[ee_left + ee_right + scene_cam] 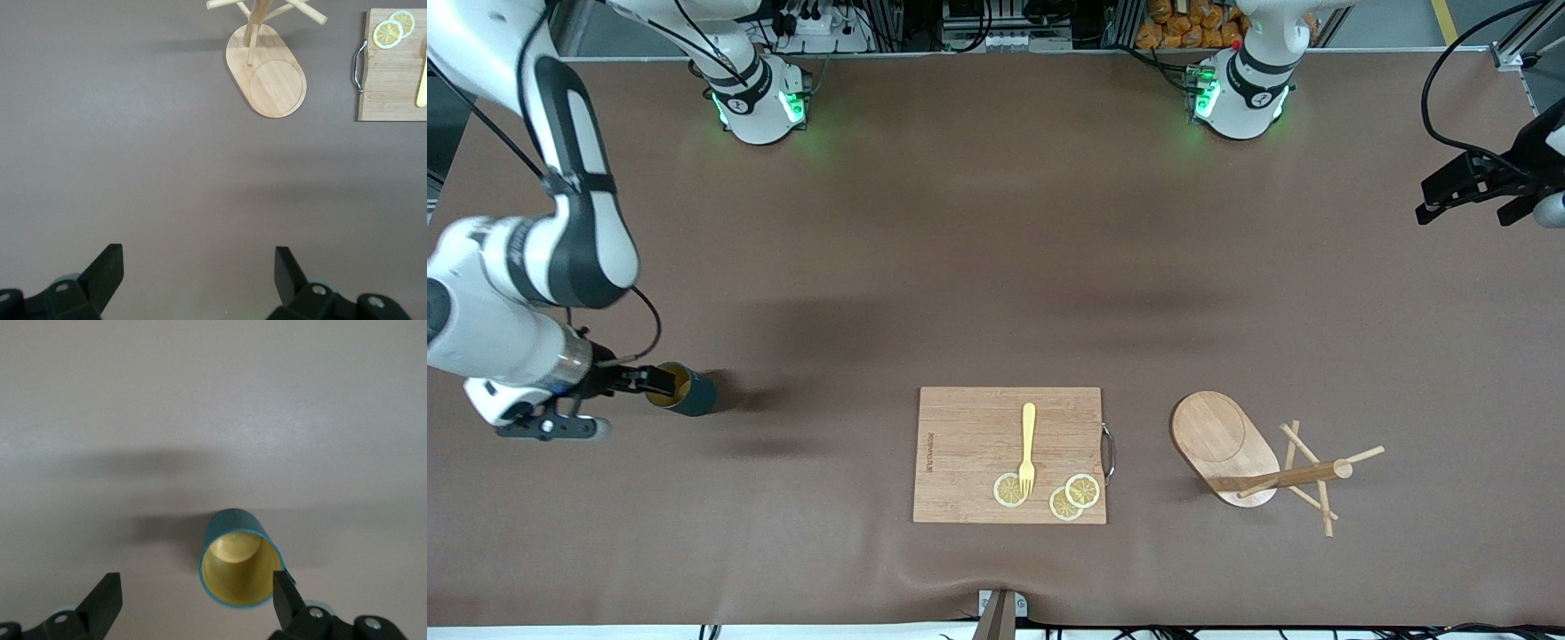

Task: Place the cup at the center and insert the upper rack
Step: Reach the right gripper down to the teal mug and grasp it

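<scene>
Front view: cup (pixel 685 389) stands upright on tabletop (pixel 960 267) at right arm's end, about 9 o'clock from cutting board (pixel 1009 454), mouth up. Right tool well above cup, fingers spread, nothing pinched. Upper rack (pixel 1249 458) stands at 3 o'clock from board, just beside it. Fork (pixel 1027 447) and lemon slices (pixel 1072 496) on board. Left tool (pixel 1467 191) waits high over left arm's end of tabletop, fingers spread, empty.
</scene>
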Controlling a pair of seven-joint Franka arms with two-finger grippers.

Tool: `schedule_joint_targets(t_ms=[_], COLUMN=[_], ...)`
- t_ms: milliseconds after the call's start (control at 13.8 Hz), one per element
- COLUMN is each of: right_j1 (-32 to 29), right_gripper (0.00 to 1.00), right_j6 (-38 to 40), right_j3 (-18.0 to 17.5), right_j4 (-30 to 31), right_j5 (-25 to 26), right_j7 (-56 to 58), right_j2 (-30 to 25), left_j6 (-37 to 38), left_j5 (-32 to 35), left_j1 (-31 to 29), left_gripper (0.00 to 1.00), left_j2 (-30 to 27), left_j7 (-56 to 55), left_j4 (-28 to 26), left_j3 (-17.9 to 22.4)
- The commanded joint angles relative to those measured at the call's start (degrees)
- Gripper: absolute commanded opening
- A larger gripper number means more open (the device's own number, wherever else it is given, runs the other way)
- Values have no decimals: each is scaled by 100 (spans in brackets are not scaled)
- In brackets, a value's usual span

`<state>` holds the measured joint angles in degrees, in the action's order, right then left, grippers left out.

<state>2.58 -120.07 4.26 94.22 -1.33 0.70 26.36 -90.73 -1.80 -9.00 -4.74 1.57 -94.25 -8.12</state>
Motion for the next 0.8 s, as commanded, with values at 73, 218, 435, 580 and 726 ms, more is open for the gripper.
schedule_joint_targets(t_ms=[73, 218, 435, 580, 726], right_j1=[-12, -3, 14, 14, 14], right_gripper=[100, 100, 100, 100, 100], right_j6=[-139, -174, -209, -201, -201], right_j3=[5, 5, -4, -4, -13], right_j4=[79, 79, 88, 88, 97], right_j5=[-61, -69, -69, -69, -279], right_j7=[-8, -17, -17, -43, -35], right_j2=[255, 422, 580, 694, 774], left_j6=[178, 169, 143, 82, -6], left_j5=[-101, -83, -48, -48, -48], left_j1=[-41, -32, -14, -14, -5], left_gripper=[100, 100, 100, 100, 100], left_j2=[0, 26, 61, 131, 184], left_j7=[28, 19, 1, 10, 10], left_j4=[65, 47, 47, 56, 82], left_j3=[-76, -84, -137, -137, -155])
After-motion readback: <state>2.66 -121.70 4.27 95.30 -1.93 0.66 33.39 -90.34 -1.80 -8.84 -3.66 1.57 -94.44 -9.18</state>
